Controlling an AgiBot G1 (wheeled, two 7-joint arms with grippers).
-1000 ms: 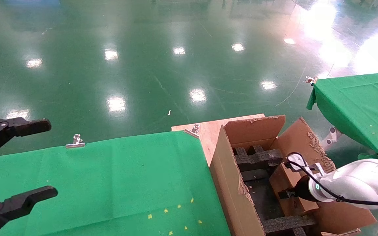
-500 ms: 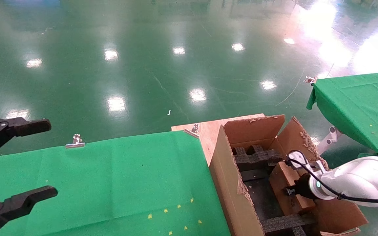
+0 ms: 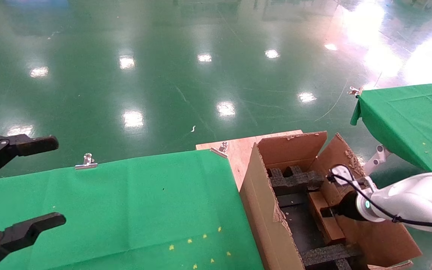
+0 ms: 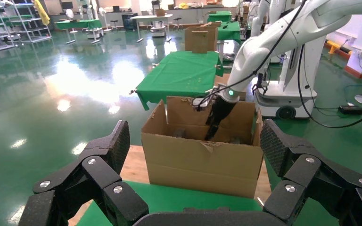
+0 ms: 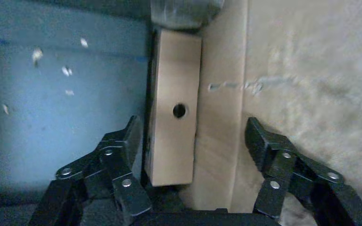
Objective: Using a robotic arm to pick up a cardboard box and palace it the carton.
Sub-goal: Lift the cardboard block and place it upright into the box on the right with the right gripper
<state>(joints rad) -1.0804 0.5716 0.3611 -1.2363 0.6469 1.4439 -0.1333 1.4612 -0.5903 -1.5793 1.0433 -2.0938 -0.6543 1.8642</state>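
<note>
The carton stands open at the right end of the green table, with black foam inserts inside. The cardboard box stands on edge in it, close to the right wall. My white right arm reaches down into the carton. In the right wrist view the right gripper is open and straddles the cardboard box, whose round hole shows. One finger is close beside the box and the other stands apart over the carton wall. My left gripper hangs open at the far left.
A green cloth covers the table, held by metal clips. Bare wood shows beside the carton. A second green table stands at the right. The left wrist view shows the carton from its side, with the right arm above it.
The cardboard box has dropped lower into the carton and turned from a tilted broad face to standing on edge. The right arm has shifted slightly right. The left arm has not moved.
</note>
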